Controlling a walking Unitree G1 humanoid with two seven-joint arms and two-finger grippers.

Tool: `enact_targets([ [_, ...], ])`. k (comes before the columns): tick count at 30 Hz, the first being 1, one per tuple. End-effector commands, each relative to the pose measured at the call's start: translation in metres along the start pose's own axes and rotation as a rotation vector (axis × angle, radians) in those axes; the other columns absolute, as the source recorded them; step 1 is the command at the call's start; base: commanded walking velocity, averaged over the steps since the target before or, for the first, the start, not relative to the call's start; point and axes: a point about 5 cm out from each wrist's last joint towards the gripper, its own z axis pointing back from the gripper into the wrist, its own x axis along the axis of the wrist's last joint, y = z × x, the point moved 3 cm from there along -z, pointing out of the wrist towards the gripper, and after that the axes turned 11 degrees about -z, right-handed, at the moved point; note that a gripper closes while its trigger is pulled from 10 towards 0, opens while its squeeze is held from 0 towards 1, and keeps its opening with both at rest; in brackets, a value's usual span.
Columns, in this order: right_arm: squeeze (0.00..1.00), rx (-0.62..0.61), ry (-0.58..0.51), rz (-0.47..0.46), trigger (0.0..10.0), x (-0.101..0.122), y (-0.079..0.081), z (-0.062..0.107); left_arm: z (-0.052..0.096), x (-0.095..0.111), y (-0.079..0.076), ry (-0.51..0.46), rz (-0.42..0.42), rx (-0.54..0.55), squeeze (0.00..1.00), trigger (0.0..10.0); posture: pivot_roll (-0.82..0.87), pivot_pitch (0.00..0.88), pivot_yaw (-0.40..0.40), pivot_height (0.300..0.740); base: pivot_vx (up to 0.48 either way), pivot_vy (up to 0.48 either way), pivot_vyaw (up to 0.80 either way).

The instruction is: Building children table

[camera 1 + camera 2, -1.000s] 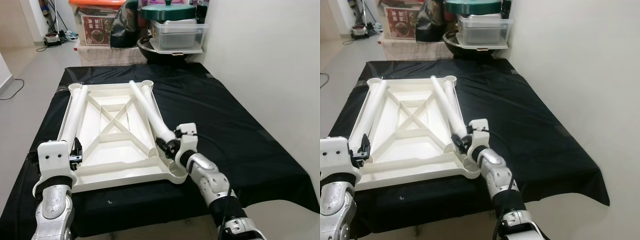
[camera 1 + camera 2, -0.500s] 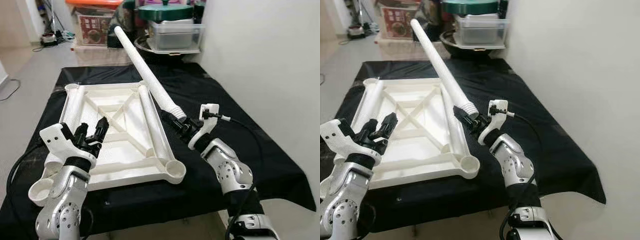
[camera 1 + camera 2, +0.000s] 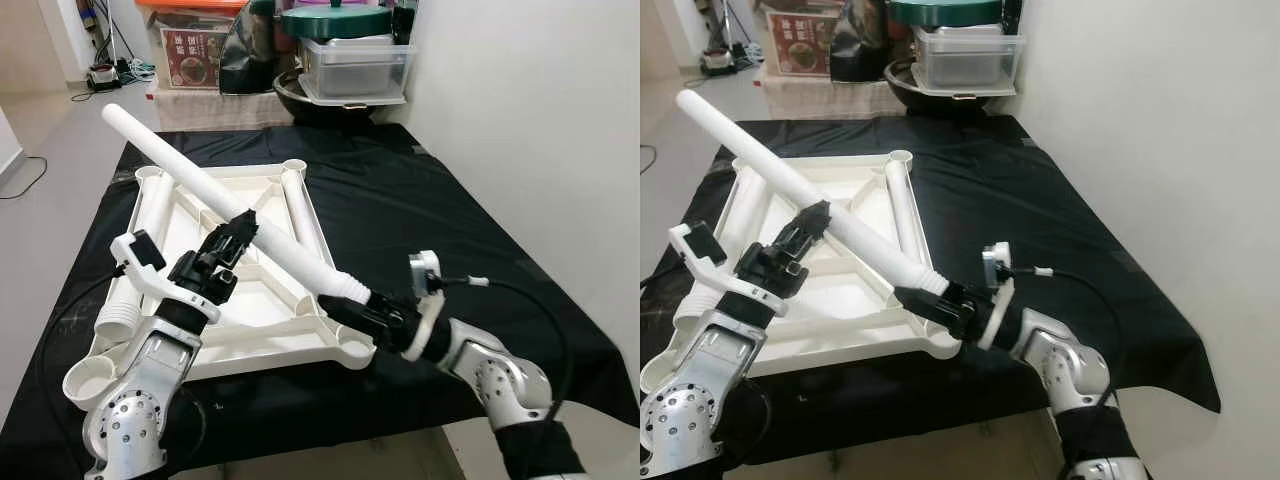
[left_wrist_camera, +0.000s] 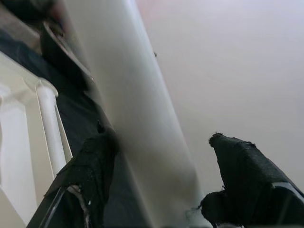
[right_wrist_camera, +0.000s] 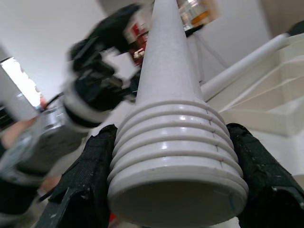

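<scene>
Item: white table leg (image 3: 215, 195), a long tube with a ribbed threaded end, held in the air above the upturned tabletop (image 3: 225, 285).
Right pincer (image 3: 350, 305): closed around the ribbed end of the leg, fingers either side of the threads.
Left pincer (image 3: 232, 235): at mid-shaft, fingers spread either side of the tube; whether they grip it I cannot tell.
Long axis: slants from the ribbed end, low and near the robot, up and away to its left.
Key relation: corner socket (image 3: 352, 350) lies just below and beside the ribbed end, on the right arm's side; the leg likely has to be stood upright over it.
Other legs: one lying along each side of the tabletop.
Surface: counter under a black cloth (image 3: 440, 215).
Room: white wall on the right; storage boxes (image 3: 355, 65) behind; grey floor to the left.
</scene>
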Motion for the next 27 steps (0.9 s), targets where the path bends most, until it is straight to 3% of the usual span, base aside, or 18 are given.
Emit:
enact_targets([
  [1,0.0,0.068,0.03,0.002,0.0,-0.004,0.009,-0.003,-0.002,-0.007,-0.001,0.0,0.069,0.0,0.0,10.0,0.03,0.0,-0.05,0.74,0.0,0.0,0.0],
  [9,0.0,0.133,0.122,-0.007,0.0,-0.02,0.018,0.005,-0.001,-0.004,0.01,-0.006,0.083,0.019,0.0,10.0,0.03,0.0,-0.048,0.74,0.0,0.0,0.0],
  [15,0.0,0.166,0.193,-0.005,0.0,-0.031,0.021,0.013,-0.004,0.008,0.019,-0.026,0.013,0.039,0.0,10.0,0.02,0.0,-0.044,0.74,0.0,0.0,0.0],
  [16,0.0,0.163,0.215,-0.003,0.0,-0.032,0.02,0.017,-0.004,0.02,0.025,-0.067,-0.001,0.056,0.0,0.0,0.02,0.0,-0.045,0.74,0.0,0.0,0.0],
  [18,0.0,0.163,0.215,-0.003,0.0,-0.032,0.02,0.017,-0.004,0.02,0.025,-0.067,-0.001,0.056,0.0,0.0,0.02,0.0,-0.045,0.74,0.0,0.0,0.0],
  [22,0.0,0.153,0.288,0.023,0.0,-0.034,0.016,0.029,0.001,0.045,0.04,-0.145,-0.008,0.109,0.0,0.0,0.03,0.0,-0.044,0.74,0.0,0.0,0.0],
  [27,0.0,0.121,0.304,0.061,0.0,-0.029,0.01,0.031,0.004,0.042,0.035,-0.132,-0.017,0.092,0.0,0.0,0.03,0.0,-0.048,0.74,0.0,0.0,0.0],
])
